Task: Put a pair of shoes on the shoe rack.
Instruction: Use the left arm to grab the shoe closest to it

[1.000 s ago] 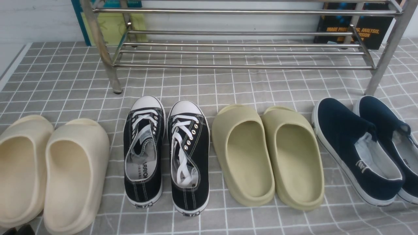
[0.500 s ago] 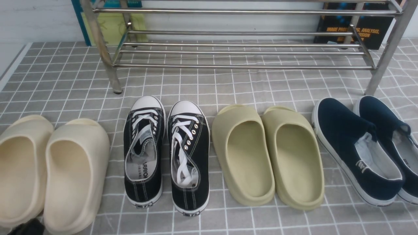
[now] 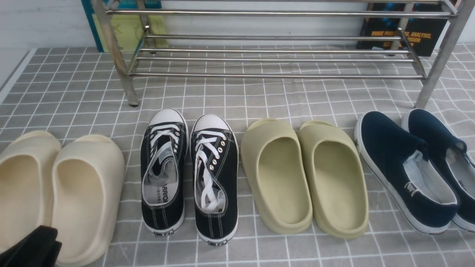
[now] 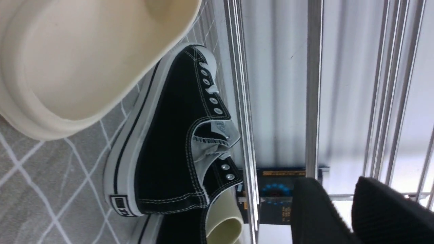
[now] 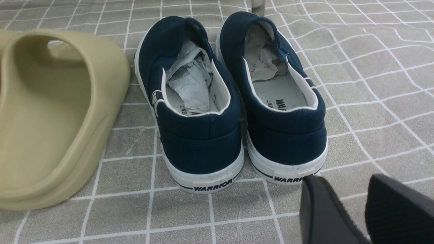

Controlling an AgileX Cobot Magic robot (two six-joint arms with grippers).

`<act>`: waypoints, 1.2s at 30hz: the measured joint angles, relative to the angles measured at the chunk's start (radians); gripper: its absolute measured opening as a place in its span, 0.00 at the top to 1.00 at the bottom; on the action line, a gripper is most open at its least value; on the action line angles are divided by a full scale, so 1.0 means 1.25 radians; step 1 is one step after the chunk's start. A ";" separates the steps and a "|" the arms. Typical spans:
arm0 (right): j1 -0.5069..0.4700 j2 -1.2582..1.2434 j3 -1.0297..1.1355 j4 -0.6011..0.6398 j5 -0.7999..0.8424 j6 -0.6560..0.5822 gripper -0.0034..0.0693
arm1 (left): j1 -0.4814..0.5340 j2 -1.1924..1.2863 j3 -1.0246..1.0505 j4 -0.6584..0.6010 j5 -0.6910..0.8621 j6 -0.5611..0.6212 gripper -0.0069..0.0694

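Observation:
The two black sneakers [image 3: 163, 170] [image 3: 215, 178] with white laces stand side by side on the checked cloth, toes toward the silver shoe rack [image 3: 274, 76] at the back. The left gripper [image 3: 33, 248] shows at the bottom left corner of the front view, in front of a beige slide and left of the sneakers. In the left wrist view its fingers [image 4: 315, 210] stand apart with nothing between them; the near sneaker [image 4: 169, 145] and the rack bars [image 4: 242, 101] lie ahead. The right gripper [image 5: 342, 189] is open and empty, just behind the heel of a navy slip-on.
A beige pair of slides [image 3: 85, 193] lies left of the sneakers, an olive pair [image 3: 304, 174] right of them, and navy slip-ons [image 3: 404, 170] at the far right. Books [image 3: 400, 33] lean behind the rack. The cloth's left edge [image 3: 15, 74] is near.
The left gripper has come further up into the bottom left corner of the front view, over the heel of the beige slide. The shoes have not moved.

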 joint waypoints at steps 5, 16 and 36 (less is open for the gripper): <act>0.000 0.000 0.000 0.000 0.000 0.000 0.62 | 0.000 0.000 -0.087 0.003 0.041 0.113 0.64; 0.000 0.000 0.000 0.000 0.000 0.000 0.62 | 0.000 0.377 -0.615 0.657 0.662 0.285 0.93; 0.000 0.000 0.000 0.000 0.000 0.000 0.62 | -0.363 0.985 -0.779 0.831 0.568 0.077 0.62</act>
